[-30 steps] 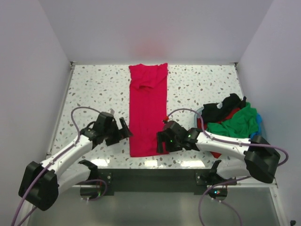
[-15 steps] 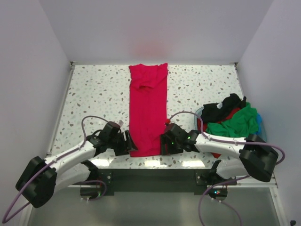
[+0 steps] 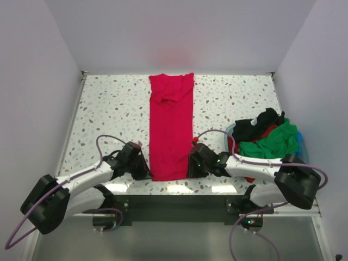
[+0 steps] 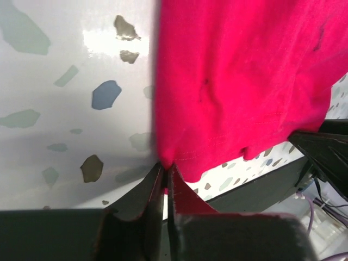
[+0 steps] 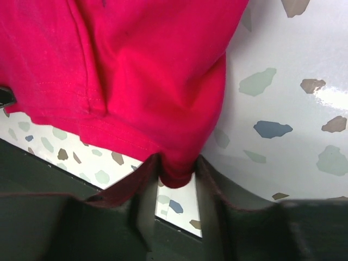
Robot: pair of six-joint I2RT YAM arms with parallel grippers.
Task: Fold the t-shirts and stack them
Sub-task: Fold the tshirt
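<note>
The crimson t-shirt [image 3: 172,128] is being kept flat as a long strip down the centre of the frame. Its lower left corner is being pinched by the left gripper [image 3: 147,173], its lower right corner by the right gripper [image 3: 191,169]. The other t-shirts [image 3: 266,138] are heaped at right.

A second ago the left gripper [image 3: 144,172] stood open by the crimson t-shirt [image 3: 171,125], right at its long edge. It has since swung back toward the arm bases and inward. The shirt's near hem corner now sits pinched at its tips, the jaws drawn almost together. The right gripper [image 3: 191,169] made a smaller move, sinking slightly at the opposite edge. The other hem corner now fills the gap between its fingers [image 5: 144,184].
</note>
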